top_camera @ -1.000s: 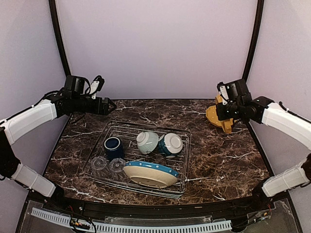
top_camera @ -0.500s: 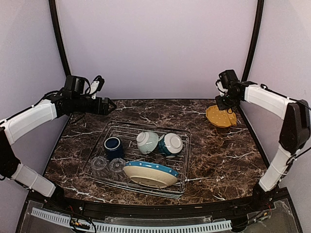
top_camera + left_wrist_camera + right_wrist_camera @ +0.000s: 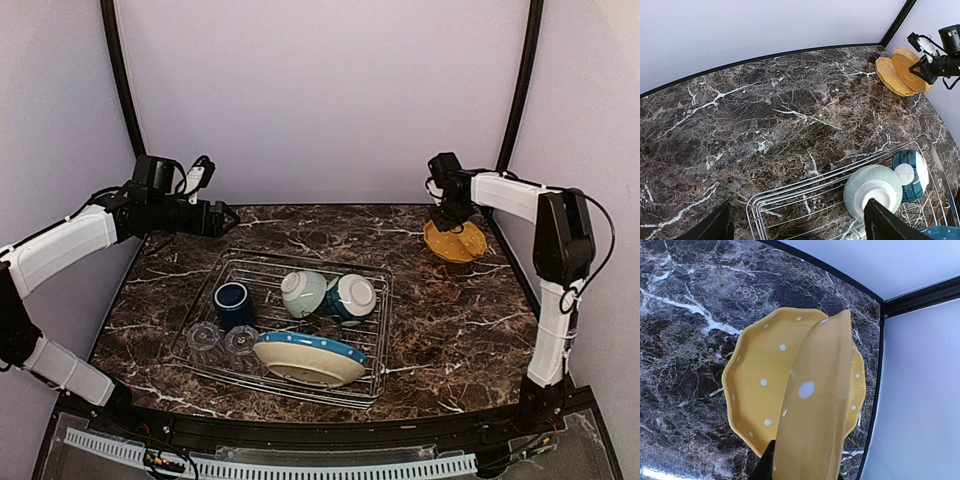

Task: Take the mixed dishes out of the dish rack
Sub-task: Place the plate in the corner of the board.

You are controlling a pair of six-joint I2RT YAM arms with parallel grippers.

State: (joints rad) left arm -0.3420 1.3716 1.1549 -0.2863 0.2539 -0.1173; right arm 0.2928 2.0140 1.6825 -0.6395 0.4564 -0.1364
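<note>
My right gripper [image 3: 447, 210] pinching yellow spotted plate [image 3: 815, 400] on edge, tilted over second yellow plate [image 3: 757, 390] flat in far right table [image 3: 680, 315] corner; my left gripper [image 3: 226, 218] spread, hovering near rack [image 3: 270, 256] far left corner; two bowls [image 3: 303, 292], mug [image 3: 233, 300], glasses [image 3: 203, 336], blue-rimmed plate [image 3: 310, 358] in rack

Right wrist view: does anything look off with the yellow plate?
The right gripper grips one yellow spotted plate steeply tilted, nearly edge-on, above a second yellow spotted plate lying flat on the table by the corner. Whether they touch is unclear. No chips or spills visible.
</note>
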